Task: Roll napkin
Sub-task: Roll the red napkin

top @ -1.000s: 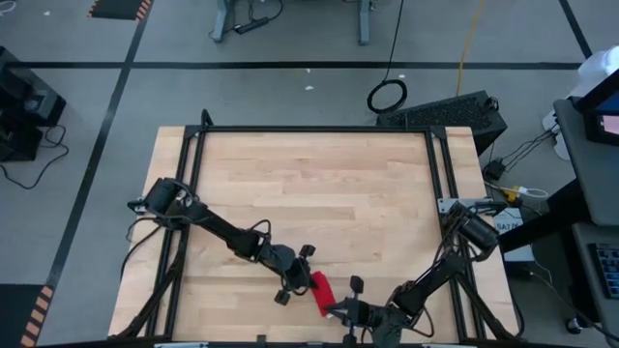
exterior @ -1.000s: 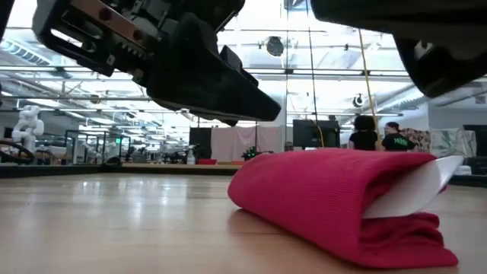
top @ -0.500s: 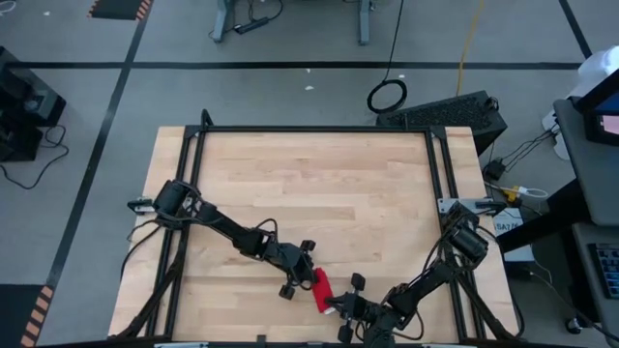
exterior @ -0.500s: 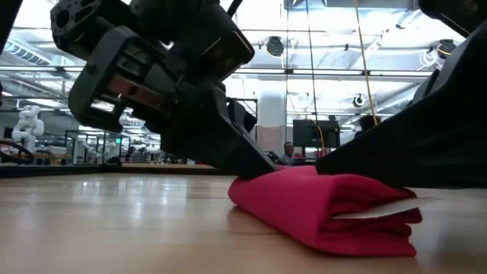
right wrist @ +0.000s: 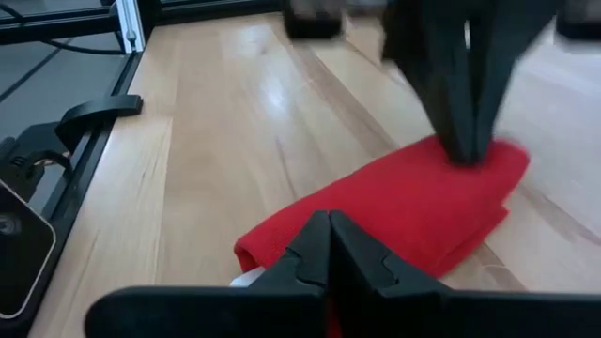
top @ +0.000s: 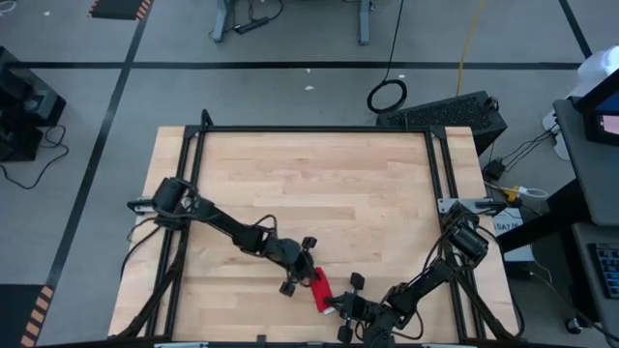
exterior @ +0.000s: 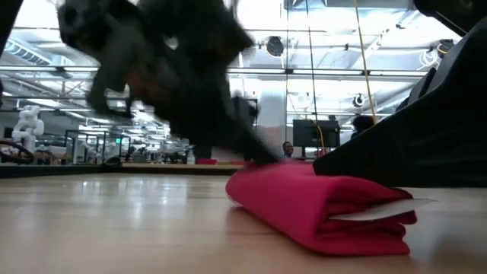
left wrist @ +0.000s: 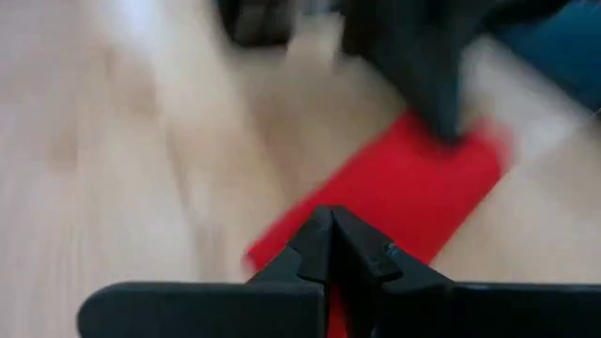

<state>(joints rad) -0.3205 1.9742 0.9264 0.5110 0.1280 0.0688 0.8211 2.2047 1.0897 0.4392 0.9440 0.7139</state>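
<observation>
The red napkin lies as a flat rolled bundle on the wooden table near its near edge. It also shows in the low view, with its white tag sticking out of one end. My left gripper is shut, with its tips down on the bundle's far end. My right gripper is shut, with its tips on the near end, by the tag. Each wrist view shows its own shut fingertips over the red cloth, the left and the right. My left gripper presses its shut fingertips down on the far end of the napkin's bundle, slanting down from the table's left. The bundle lies flat on the table under them. My right gripper presses its shut fingertips on the bundle's near end, by the tag, slanting down from the table's right. The bundle rests on the table.
The table's near edge lies close behind the right gripper, and a black frame rail runs along the table's side. Bare wood stretches toward the far edge. People stand in the room beyond the table.
Both grippers have come down from above the napkin onto its two ends. The bundle, puffy and high a second ago, is now lower and flatter, and its tag lies level. The left gripper is blurred, still moving at the bundle's far end.
</observation>
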